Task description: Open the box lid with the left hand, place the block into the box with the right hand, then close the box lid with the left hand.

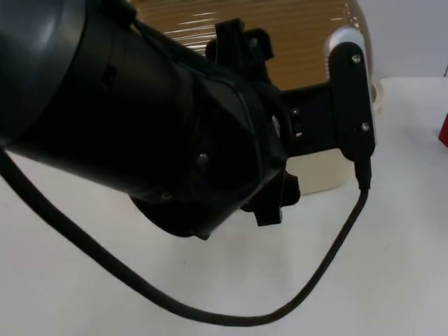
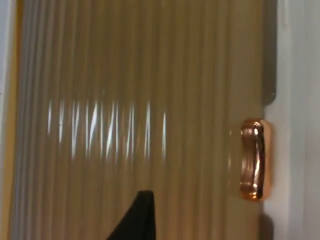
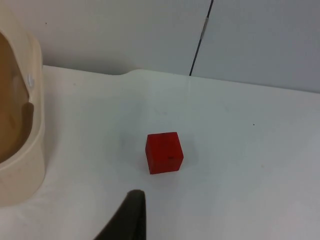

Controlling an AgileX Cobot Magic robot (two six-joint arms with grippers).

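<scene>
A grey partition wall (image 3: 150, 35) backs the white counter (image 3: 240, 150). On it we see a cream plastic box with a ribbed amber lid (image 1: 280, 35), and the lid lies closed. Our left gripper (image 2: 137, 217) hovers right above that lid, near its shiny copper latch (image 2: 255, 160); we cannot tell how its fingers stand. A small red cube block (image 3: 164, 152) sits on the counter well apart from the box, with our right gripper (image 3: 127, 217) waiting near it, fingers unreadable. We judge the smooth latch may slip, leaving the lid shut.
</scene>
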